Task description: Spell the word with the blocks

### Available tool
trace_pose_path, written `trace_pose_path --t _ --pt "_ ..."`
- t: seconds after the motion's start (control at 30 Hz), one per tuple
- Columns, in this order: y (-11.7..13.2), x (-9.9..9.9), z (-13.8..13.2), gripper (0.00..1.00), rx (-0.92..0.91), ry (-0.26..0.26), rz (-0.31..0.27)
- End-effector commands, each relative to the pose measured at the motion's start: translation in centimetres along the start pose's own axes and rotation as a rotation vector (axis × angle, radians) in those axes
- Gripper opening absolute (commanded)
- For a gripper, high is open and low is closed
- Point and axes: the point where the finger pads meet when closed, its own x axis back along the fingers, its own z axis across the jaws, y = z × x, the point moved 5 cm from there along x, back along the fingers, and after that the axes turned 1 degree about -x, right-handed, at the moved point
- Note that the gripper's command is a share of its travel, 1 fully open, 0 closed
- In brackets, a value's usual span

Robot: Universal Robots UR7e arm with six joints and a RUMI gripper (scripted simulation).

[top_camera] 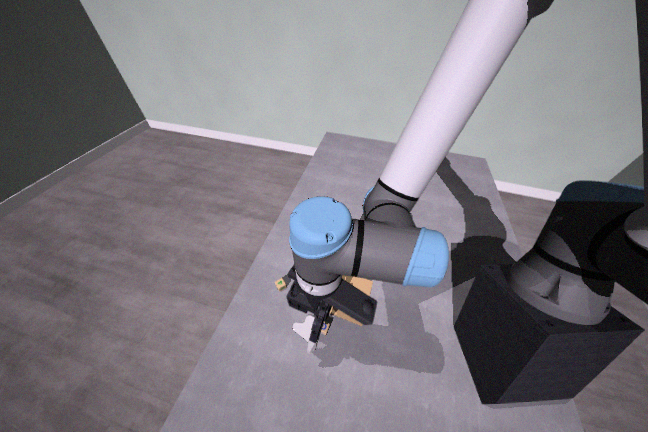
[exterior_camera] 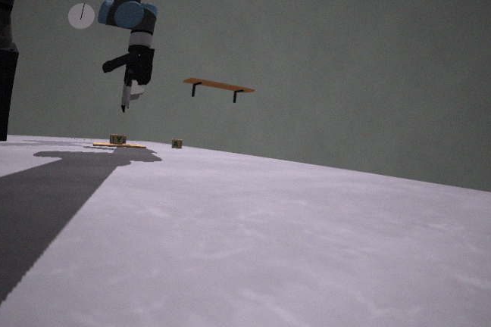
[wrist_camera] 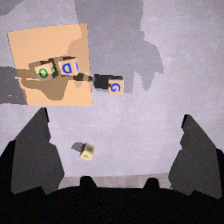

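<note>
My gripper (wrist_camera: 116,112) is open and empty, high above the table. The orange mat (wrist_camera: 50,40) (top_camera: 360,285) (exterior_camera: 138,146) bears the O block (wrist_camera: 44,71) and the D block (wrist_camera: 67,67), close together near its middle. The D is upside down in the wrist view, so upright from the base, and lies left of the O from there. The G block (wrist_camera: 116,86) (top_camera: 325,328) is on the table just off the mat, beyond the D block's side, also upside down in the wrist view. The fourth block (wrist_camera: 87,152) (top_camera: 280,283) (exterior_camera: 176,144) is off the mat, its top letter unclear.
The robot's dark pedestal (top_camera: 539,351) stands on the grey table (top_camera: 386,396) on the mat's base side. The fourth block is near the far table edge. A wall shelf (exterior_camera: 218,85) hangs in the background. The arm hides part of the mat in the top view.
</note>
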Motion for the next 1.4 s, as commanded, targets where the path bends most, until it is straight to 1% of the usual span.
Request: trace_pose_path --t 0.0,0.37,0.4,1.37 --pt "0.04 0.04 0.02 1.0 0.014 0.001 -0.001" --pt "0.05 0.04 0.03 1.0 0.023 0.001 -0.001" --pt "0.05 0.04 0.03 0.26 0.023 0.001 -0.001" --pt "0.05 0.04 0.03 0.26 0.023 0.001 -0.001"
